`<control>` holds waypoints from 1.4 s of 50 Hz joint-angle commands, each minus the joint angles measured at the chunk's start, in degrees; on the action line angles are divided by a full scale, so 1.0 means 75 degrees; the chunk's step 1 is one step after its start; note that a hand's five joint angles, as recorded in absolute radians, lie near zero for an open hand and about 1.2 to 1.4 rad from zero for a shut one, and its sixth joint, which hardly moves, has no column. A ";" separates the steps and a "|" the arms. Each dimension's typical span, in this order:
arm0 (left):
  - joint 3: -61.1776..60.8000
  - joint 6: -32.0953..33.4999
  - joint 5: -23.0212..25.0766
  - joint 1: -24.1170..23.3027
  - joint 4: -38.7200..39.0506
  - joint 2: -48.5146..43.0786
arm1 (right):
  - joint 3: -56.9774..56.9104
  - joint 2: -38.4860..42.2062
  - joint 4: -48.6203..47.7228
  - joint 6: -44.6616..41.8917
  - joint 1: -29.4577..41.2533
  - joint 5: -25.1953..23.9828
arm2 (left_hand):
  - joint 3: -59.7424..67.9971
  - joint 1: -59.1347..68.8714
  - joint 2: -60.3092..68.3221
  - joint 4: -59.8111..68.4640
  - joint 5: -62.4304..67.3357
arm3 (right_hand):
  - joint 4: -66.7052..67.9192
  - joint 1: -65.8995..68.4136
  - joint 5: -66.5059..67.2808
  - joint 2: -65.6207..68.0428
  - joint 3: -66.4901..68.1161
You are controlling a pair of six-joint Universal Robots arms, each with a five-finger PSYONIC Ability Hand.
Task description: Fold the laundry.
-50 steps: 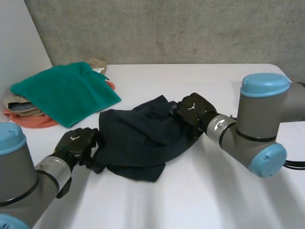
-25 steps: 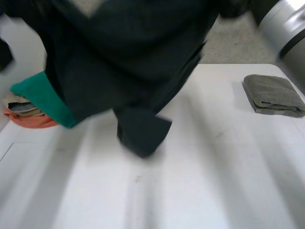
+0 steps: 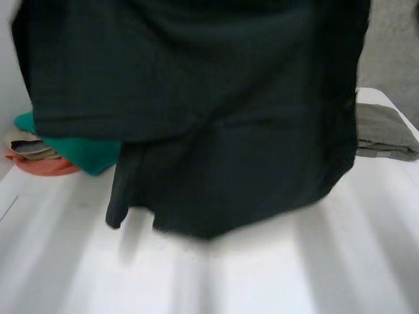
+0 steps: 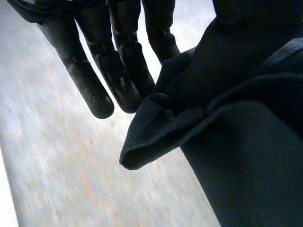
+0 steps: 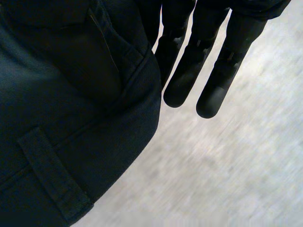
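Dark garment (image 3: 216,131) lifted clear of the white table (image 3: 294,275), hanging wide between both hands, lower edge well above the surface. Left hand (image 4: 118,71) and right hand (image 5: 189,71) each at an upper edge, fingers straight, cloth seemingly pinched on the thumb side. No fold made yet; laying flat and folding left to do. Folded grey cloth (image 3: 383,131) at far right, teal towel (image 3: 78,154) at left. Half a second ago bunched and narrower, with the grey cloth in full view; now spread open and partly covering it.

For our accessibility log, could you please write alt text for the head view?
A dark garment hangs spread wide in the air over the white table. A green towel lies at left, a folded grey towel at right.
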 commanded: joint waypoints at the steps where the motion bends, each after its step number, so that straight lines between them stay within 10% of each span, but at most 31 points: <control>1: 0.0850 0.0048 0.0026 -0.0079 0.0448 -0.2863 | 0.0044 0.1917 -0.0109 0.0895 -0.0340 0.0113 | 0.1555 0.1891 0.1526 0.1492 0.1742 | 0.1515 0.2075 0.1965 0.1683 0.1577; 14: 0.3932 0.0869 0.0015 0.0002 0.2662 -0.7306 | -0.0191 0.5072 -0.4580 0.1636 -0.0283 0.0934 | 0.1555 0.1891 0.1526 0.1492 0.1742 | 0.1515 0.2075 0.1965 0.1683 0.1577; 15: 0.4247 0.0869 0.0084 0.0014 0.2826 -0.7551 | -0.0295 0.5422 -0.5491 0.1624 -0.0248 0.0655 | 0.0892 0.1228 0.0863 0.0828 0.1078 | -0.3006 -0.2447 -0.2557 -0.2839 -0.2945; 17: 0.4437 0.0845 0.0249 0.0049 0.3002 -0.7729 | -0.0482 0.5635 -0.5629 0.1612 -0.0224 0.0290 | -0.7778 -0.7442 -0.7807 -0.7842 -0.7592 | -0.7818 -0.7258 -0.7368 -0.7651 -0.7756; 36: -0.0618 0.0834 -0.0230 -0.0243 0.2713 -0.3973 | 0.1155 0.3235 -0.1844 0.0559 -0.1172 -0.0602 | -0.7773 -0.7437 -0.7802 -0.7837 -0.7587 | -0.7818 -0.7258 -0.7368 -0.7651 -0.7756; 45: -0.3763 0.0787 -0.0454 -0.1321 0.1082 -0.2246 | 0.3359 0.2648 -0.1363 -0.0333 -0.1454 -0.1363 | -0.6988 -0.6651 -0.7016 -0.7051 -0.6801 | -0.4198 -0.3638 -0.3748 -0.4030 -0.4136; 65: -0.5008 -0.0186 -0.0431 -0.1674 0.1714 -0.3908 | 0.4111 0.4311 -0.3120 -0.0438 -0.1337 -0.2254 | -0.5641 -0.5305 -0.5670 -0.5705 -0.5455 | -0.3994 -0.3435 -0.3545 -0.3827 -0.3933; 70: -0.4833 -0.0186 -0.0431 -0.1509 0.1854 -0.4190 | 0.3818 0.4710 -0.3355 -0.0462 -0.1337 -0.2231 | -0.4859 -0.4523 -0.4888 -0.4923 -0.4673 | -0.1086 -0.0527 -0.0637 -0.0919 -0.1025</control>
